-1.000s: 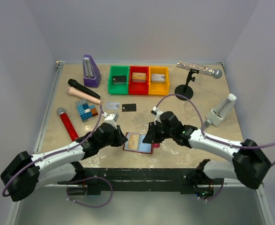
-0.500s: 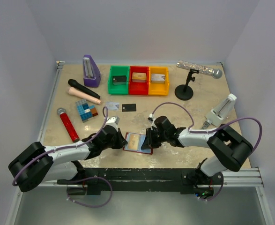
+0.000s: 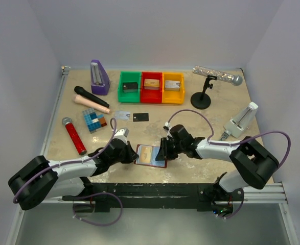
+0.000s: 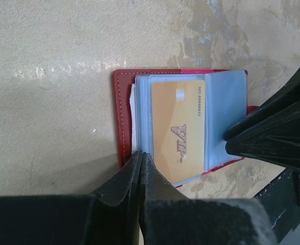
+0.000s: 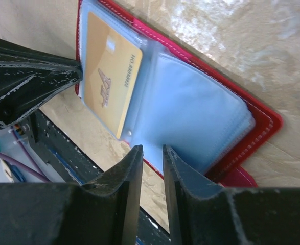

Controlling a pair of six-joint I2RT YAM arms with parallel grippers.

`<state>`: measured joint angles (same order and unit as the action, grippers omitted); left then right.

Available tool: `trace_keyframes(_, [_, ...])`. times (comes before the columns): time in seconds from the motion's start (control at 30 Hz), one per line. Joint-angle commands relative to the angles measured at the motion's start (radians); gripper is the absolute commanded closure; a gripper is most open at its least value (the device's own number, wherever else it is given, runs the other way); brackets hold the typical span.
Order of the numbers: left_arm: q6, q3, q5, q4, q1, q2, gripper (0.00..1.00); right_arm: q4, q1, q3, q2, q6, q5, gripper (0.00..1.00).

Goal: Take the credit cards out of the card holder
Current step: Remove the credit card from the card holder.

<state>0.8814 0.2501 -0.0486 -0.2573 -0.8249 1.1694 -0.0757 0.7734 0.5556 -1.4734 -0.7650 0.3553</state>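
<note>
The dark red card holder point(image 3: 160, 164) lies open near the table's front edge, its pale blue sleeves up. A gold-tan credit card point(image 4: 178, 132) sits in the left sleeve and also shows in the right wrist view point(image 5: 109, 92). My left gripper point(image 3: 134, 153) is shut, with its tips point(image 4: 141, 154) touching the sleeves' left edge. My right gripper point(image 3: 163, 152) has a narrow gap between its fingers and rests its tips point(image 5: 153, 149) on the near edge of the right blue sleeve point(image 5: 190, 117). A silvery card point(image 3: 122, 115) and a black card point(image 3: 140, 117) lie on the table behind the holder.
Green point(image 3: 130, 87), red point(image 3: 151, 87) and yellow point(image 3: 172, 87) trays stand at the back. A purple metronome point(image 3: 99, 77), two microphones point(image 3: 91, 100), a red microphone point(image 3: 74, 136) and a tiled block point(image 3: 94, 120) are on the left. A mic stand point(image 3: 201, 99) and a white device point(image 3: 241, 121) are on the right.
Both arms have sunk lower, the right one most, so its elbow now lies near the table. Both grippers stay at the holder's two sides. The holder has not moved.
</note>
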Motion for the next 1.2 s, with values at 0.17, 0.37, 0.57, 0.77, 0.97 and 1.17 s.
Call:
trace_keyframes(0.17, [0.010,-0.052,-0.059,0.073,0.003,-0.241,0.98,0.172,-0.025,0.098,0.117,0.098,-0.041,0.57])
trace_keyframes(0.37, [-0.012,-0.028,-0.068,0.109,0.003,-0.344,0.91,0.102,0.006,0.155,0.107,0.041,0.039,0.52])
trace_keyframes(0.57, [-0.021,0.052,-0.042,0.109,0.001,-0.167,1.00,-0.022,0.024,0.152,-0.005,-0.042,0.076,0.53])
trace_keyframes(0.77, [-0.007,0.054,-0.022,0.059,0.001,-0.080,1.00,-0.111,0.026,0.116,-0.062,-0.086,0.086,0.53])
trace_keyframes(0.97, [0.002,0.044,-0.039,0.069,0.003,-0.070,1.00,-0.124,0.024,0.106,-0.087,-0.086,0.083,0.53])
trace_keyframes(1.17, [0.007,0.037,-0.051,0.075,0.003,-0.066,1.00,-0.131,0.024,0.093,-0.110,-0.085,0.080,0.53])
